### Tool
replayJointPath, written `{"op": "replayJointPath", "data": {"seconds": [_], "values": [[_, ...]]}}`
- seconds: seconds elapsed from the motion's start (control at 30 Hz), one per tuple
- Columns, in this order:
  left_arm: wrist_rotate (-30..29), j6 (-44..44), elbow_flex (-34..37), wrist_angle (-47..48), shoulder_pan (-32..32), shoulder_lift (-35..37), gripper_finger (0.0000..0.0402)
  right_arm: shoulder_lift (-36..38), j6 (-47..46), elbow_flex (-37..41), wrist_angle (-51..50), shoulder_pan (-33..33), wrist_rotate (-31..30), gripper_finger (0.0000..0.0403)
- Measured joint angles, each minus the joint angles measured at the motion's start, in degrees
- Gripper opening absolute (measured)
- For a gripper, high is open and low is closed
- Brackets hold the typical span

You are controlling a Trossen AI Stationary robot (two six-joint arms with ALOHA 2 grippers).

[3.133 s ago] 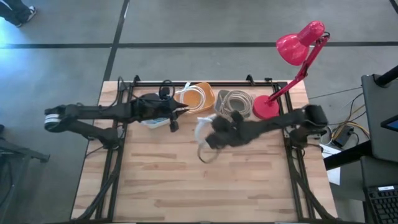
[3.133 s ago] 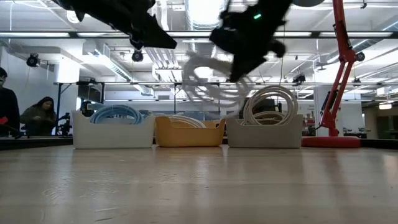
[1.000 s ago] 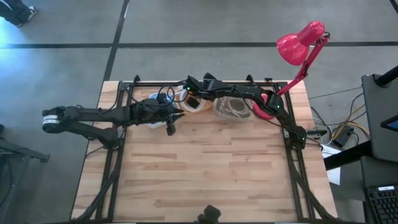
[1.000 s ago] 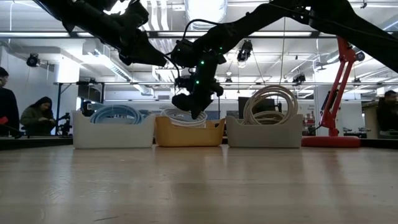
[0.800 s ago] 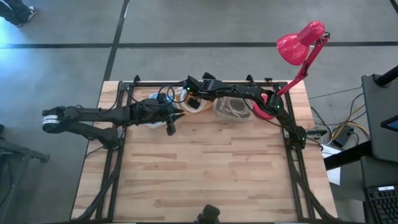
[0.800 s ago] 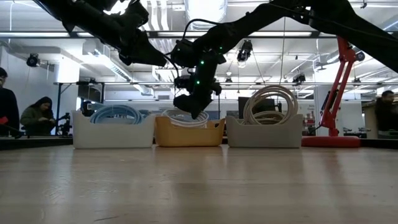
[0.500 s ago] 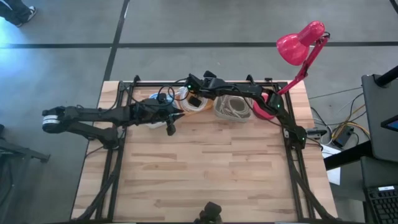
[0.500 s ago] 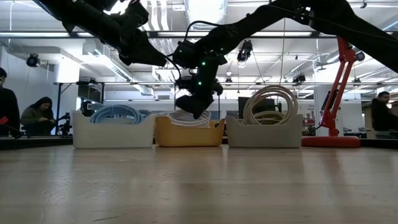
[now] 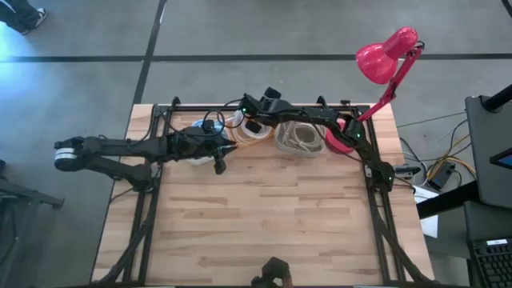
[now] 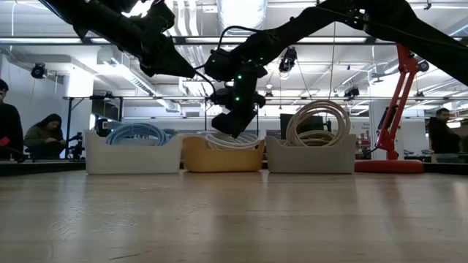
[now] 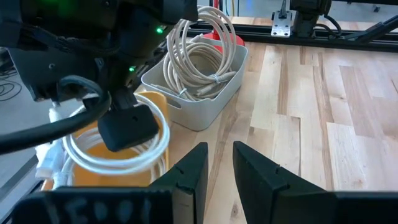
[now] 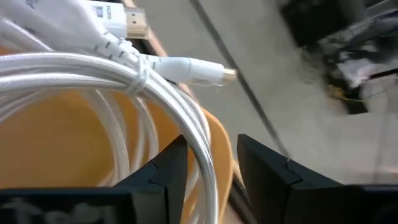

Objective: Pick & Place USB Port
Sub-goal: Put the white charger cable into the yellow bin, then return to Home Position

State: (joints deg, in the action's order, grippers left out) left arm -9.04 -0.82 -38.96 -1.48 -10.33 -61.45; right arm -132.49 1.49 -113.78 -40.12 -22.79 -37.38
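Note:
A coiled white cable (image 11: 121, 154) with its plugs (image 12: 198, 67) lies in the orange bin (image 10: 223, 157) at the table's far edge. My right gripper (image 12: 211, 144) hangs open just above that bin (image 9: 258, 133). One strand of the coil (image 12: 200, 163) runs between its fingers. My left gripper (image 11: 219, 155) is mostly shut with nothing between its fingers. It hovers just to the near left of the orange bin, beside the white bin holding a blue cable (image 10: 133, 150). My right gripper points down into the orange bin with a finger (image 12: 171, 171) on either side of a strand of the white coil. I cannot tell whether either finger touches the strand. The coil rests in the bin.
A white bin with a beige cable coil (image 10: 313, 146) stands right of the orange bin. A red desk lamp (image 9: 382, 60) has its base at the far right corner. The wooden tabletop (image 9: 264, 216) lies bare in front. People show in the room beyond the table.
My right gripper has moved down and toward the table's far edge, and is now over the orange bin. The white coil, which hung from my right gripper, has come down into the bin.

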Motion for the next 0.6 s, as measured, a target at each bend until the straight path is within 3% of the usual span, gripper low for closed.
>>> {"op": "replayJointPath", "data": {"seconds": [0.4, 0.6], "values": [[0.0, -0.8, 0.0, 0.0, 0.0, 0.0, 0.0085, 5.0, 0.5, 0.0, -4.1, 2.4, -0.2, 0.0137], [0.0, -0.8, 0.0, 0.5, 0.0, 0.2, 0.0085, 10.9, -0.8, 0.0, -12.2, 5.7, -0.3, 0.0124]]}}
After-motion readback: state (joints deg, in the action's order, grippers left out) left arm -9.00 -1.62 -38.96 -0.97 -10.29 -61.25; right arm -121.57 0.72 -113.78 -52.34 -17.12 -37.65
